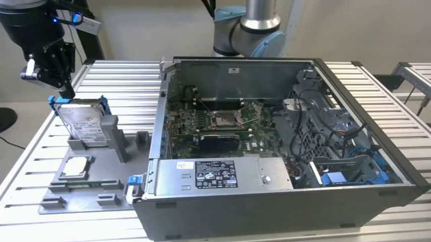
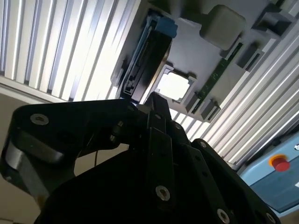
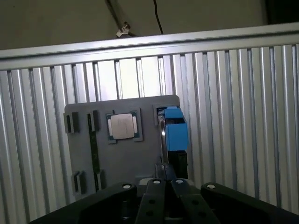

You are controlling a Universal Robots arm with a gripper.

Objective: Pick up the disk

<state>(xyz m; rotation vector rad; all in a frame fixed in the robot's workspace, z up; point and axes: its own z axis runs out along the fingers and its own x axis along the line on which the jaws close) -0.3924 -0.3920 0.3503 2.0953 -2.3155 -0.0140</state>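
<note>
The disk [image 1: 86, 123] stands on edge in a slot of the grey holder plate [image 1: 101, 174] at the exterior view's left, its white label facing forward and a blue bracket around its edges. My black gripper [image 1: 68, 94] hangs just above the disk's far upper corner, very close to the blue bracket. Both wrist views look down along the fingers onto the disk's [image 2: 148, 58] [image 3: 174, 133] thin edge. The fingertips [image 3: 163, 181] lie together with nothing between them, so the gripper is shut.
A small square silver chip [image 1: 74, 167] lies on the holder plate in front of the disk. An open computer case [image 1: 269, 126] fills the middle of the ribbed metal table [image 1: 27, 151], with a long grey labelled box [image 1: 215, 174] along its front. A red button [image 2: 280, 163] sits beyond the table.
</note>
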